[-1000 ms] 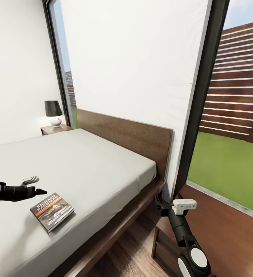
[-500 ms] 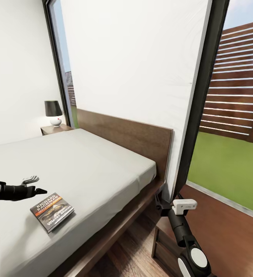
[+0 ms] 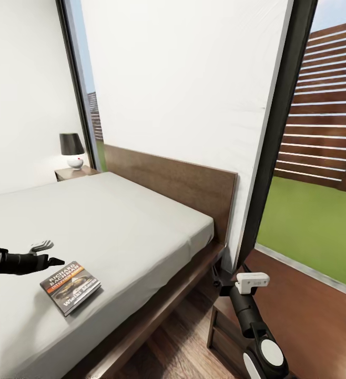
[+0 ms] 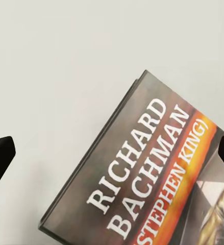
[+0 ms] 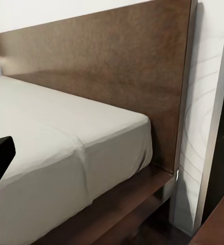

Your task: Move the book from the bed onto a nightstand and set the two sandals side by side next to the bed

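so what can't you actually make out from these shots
- Book: in the left wrist view its lower cover is cut off by the frame edge, so the title is unreadable.
- Left gripper: its arm runs off the head view's left edge.
- Near nightstand: partly behind the right arm, cut by the bottom edge.
- Far nightstand: small, mostly hidden by the bed.
- Right gripper: one dark fingertip in the right wrist view, so open or shut cannot be told.

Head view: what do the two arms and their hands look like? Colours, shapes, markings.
The left arm is a slim matte-black link ending in a left hand with two black fingers and a light grey module on the wrist. The right arm is a black tube with a white round joint cap and a white boxy module bearing small unreadable markings. No cables visible.
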